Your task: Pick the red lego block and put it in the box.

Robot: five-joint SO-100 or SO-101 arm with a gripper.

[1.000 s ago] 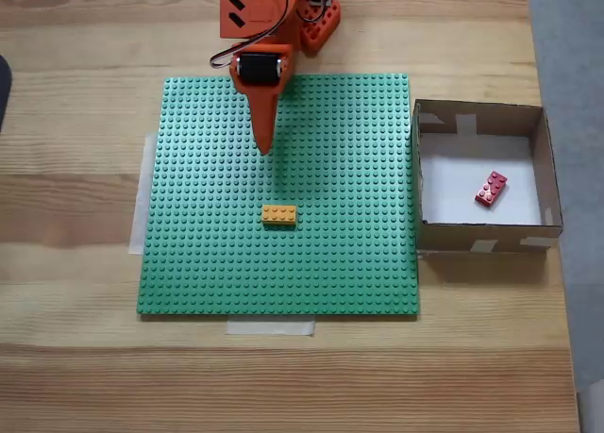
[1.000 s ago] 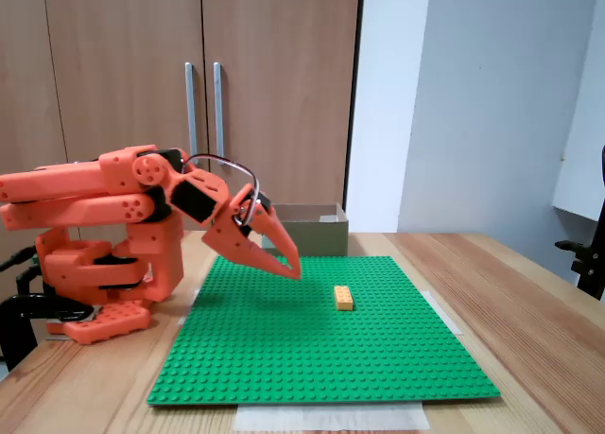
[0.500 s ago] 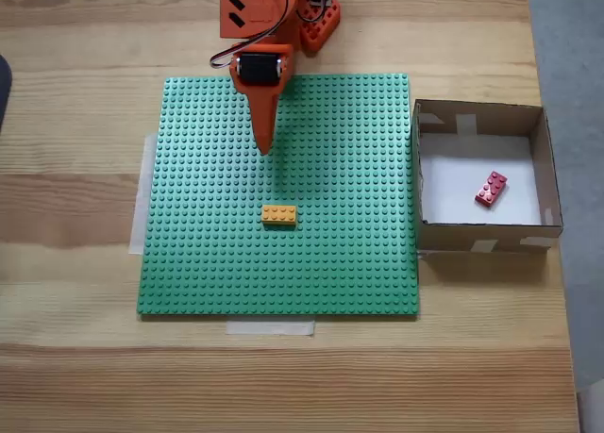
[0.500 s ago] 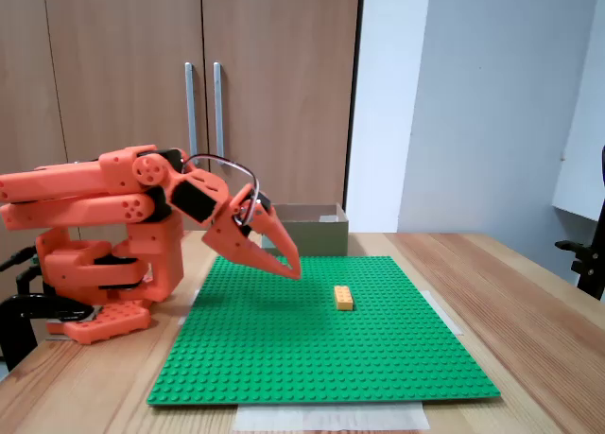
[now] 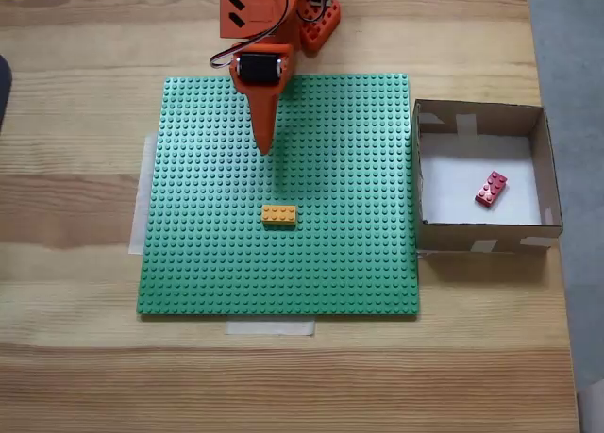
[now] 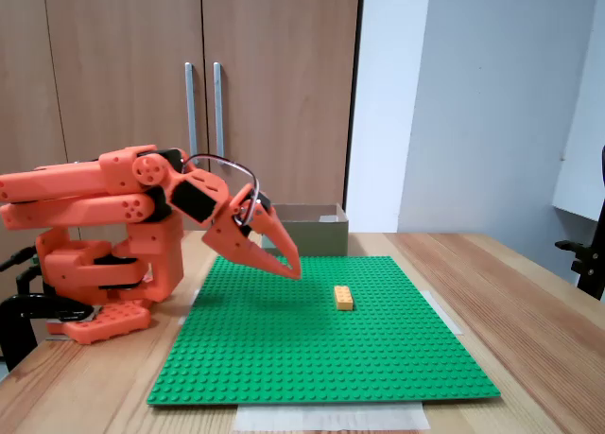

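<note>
A: Fixed view from the table's front edge: nearest us the orange-yellow brick (image 6: 344,297) sits on the green baseplate (image 6: 321,358), and nothing has shifted over the last second.

B: We agree. Our gripper (image 6: 291,269) hangs above the baseplate, fingers together, holding nothing.

A: Farther off, the red lego block (image 5: 491,189) lies inside the box (image 5: 479,240). We judge the task complete.
</note>
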